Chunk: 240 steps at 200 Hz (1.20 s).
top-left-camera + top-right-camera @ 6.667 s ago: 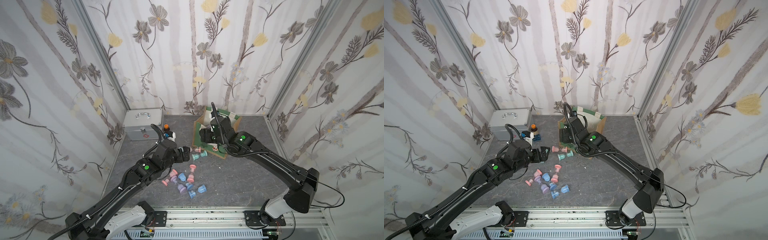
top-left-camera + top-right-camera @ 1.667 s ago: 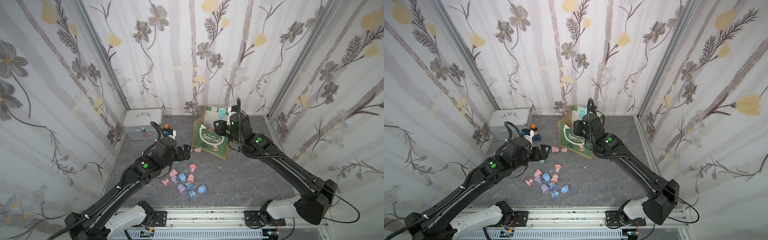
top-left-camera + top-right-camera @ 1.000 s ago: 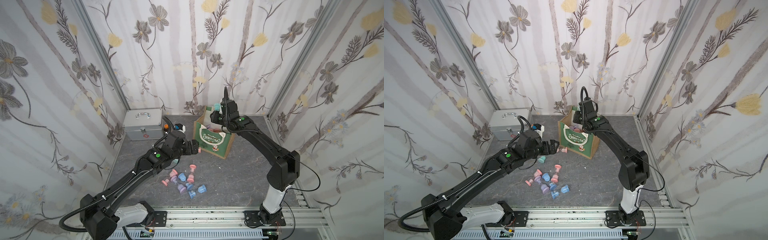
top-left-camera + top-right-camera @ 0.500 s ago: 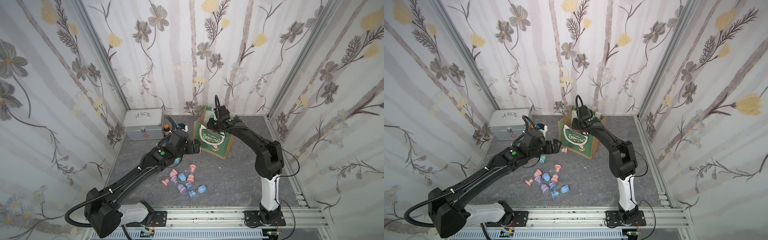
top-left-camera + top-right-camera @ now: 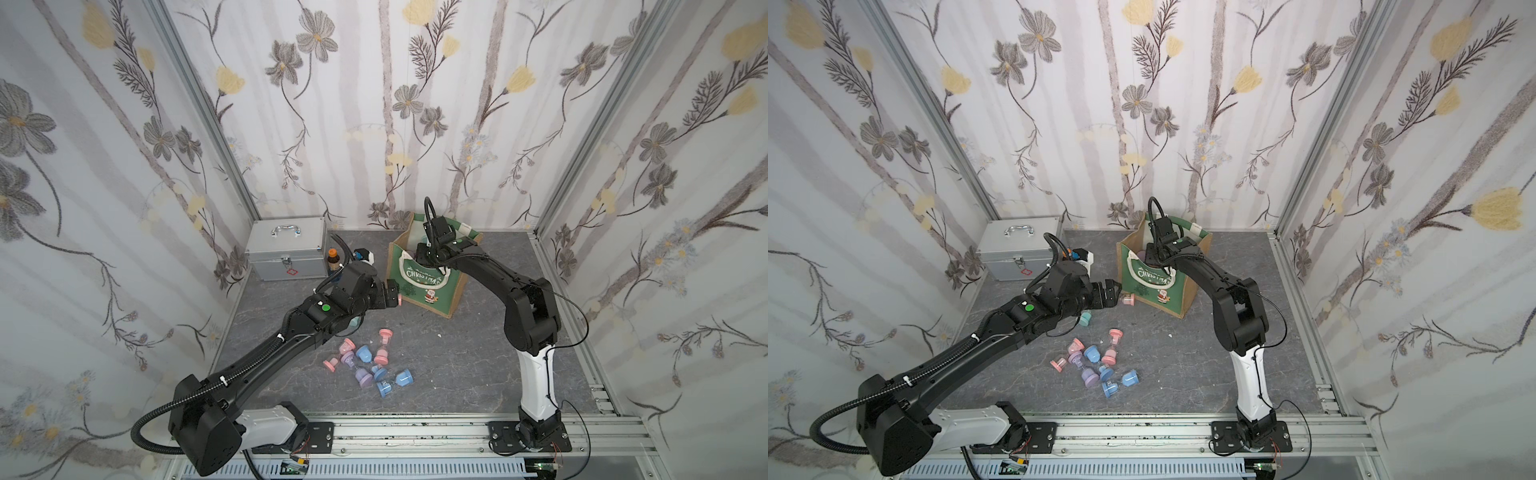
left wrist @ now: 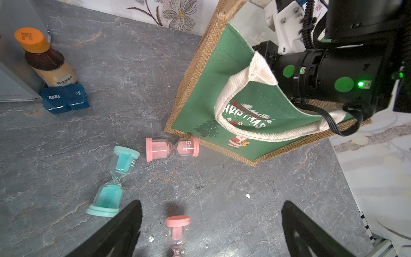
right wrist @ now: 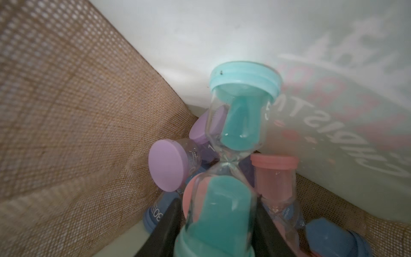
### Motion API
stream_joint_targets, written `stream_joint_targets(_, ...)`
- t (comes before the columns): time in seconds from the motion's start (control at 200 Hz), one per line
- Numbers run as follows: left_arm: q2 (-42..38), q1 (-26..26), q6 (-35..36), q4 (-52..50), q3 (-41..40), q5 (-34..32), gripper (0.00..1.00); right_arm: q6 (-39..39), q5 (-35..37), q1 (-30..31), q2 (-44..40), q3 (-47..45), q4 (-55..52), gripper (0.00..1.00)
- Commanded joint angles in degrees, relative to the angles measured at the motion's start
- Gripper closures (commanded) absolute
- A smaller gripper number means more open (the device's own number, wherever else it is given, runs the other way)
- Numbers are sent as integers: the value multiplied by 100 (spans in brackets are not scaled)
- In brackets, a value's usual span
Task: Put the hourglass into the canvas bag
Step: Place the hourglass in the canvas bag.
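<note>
canvas bag [image 6: 222, 73]: rough jute, matt cloth | hourglass [image 7: 240, 124]: glossy clear bulbs

The bag [image 5: 449, 293] has a green front with white lettering, a red-and-white Santa [image 6: 236, 141], tan jute sides, cream lining and white handles. There is a teal hourglass [image 7: 241, 124], a purple hourglass [image 7: 168, 164] and a pink hourglass [image 7: 274, 178]. The floor [image 5: 457, 365] is grey and marbled, and the walls [image 5: 365, 104] are pale with grey and yellow flowers. The case [image 5: 286, 249] is silver. The bottle [image 6: 47, 64] is brown with an orange cap.
</note>
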Motion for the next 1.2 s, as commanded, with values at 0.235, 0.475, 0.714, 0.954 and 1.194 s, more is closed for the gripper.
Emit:
stream_joint_targets(0.235, -77, 13, -44, 185, 4, -128, 0, -166, 180, 69, -751, 54, 138, 42)
stream_joint_targets(0.475, -293, 14, -45, 41, -51, -190, 0, -247, 225, 300, -1396, 50, -43, 33)
stream_joint_targets(0.714, -714, 22, 8, -354, -145, -282, 0, -320, 590, 809, -2068, -203, -341, 26)
stream_joint_targets(0.954, -1263, 26, 32, -878, -446, -551, 0, -341, 1043, 1481, -2849, -1058, -234, 23)
stream_joint_targets(1.194, -1785, 30, -83, -1446, -734, -868, 0, -44, 1060, 2282, -3112, -1911, -178, 20)
